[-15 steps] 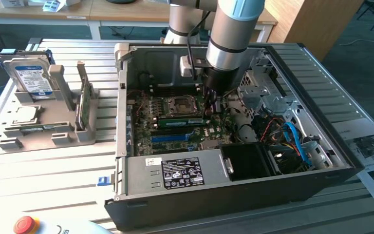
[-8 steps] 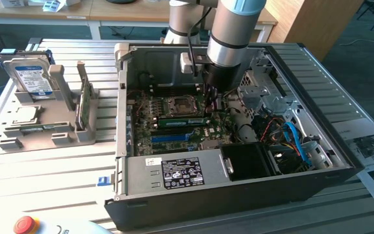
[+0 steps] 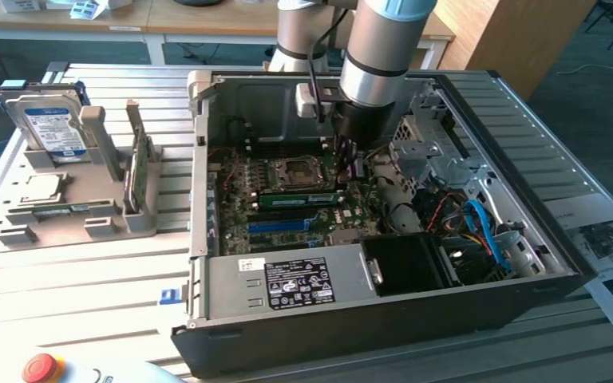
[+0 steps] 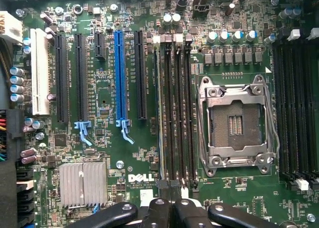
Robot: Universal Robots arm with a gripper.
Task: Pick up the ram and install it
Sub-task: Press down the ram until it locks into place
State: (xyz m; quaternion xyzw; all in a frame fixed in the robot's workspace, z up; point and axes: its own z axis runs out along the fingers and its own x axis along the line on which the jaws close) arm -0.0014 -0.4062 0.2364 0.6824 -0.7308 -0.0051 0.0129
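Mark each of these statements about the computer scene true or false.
1. The arm reaches into the open computer case. True.
2. The processor socket holds a chip. False: it is empty.
3. A hard drive with a blue label stands in the grey holder, on the exterior view's left of the case. True.
4. A card sits in the long blue slot. False: the slot is empty.
5. The gripper is wide open over the board. False: it is shut.
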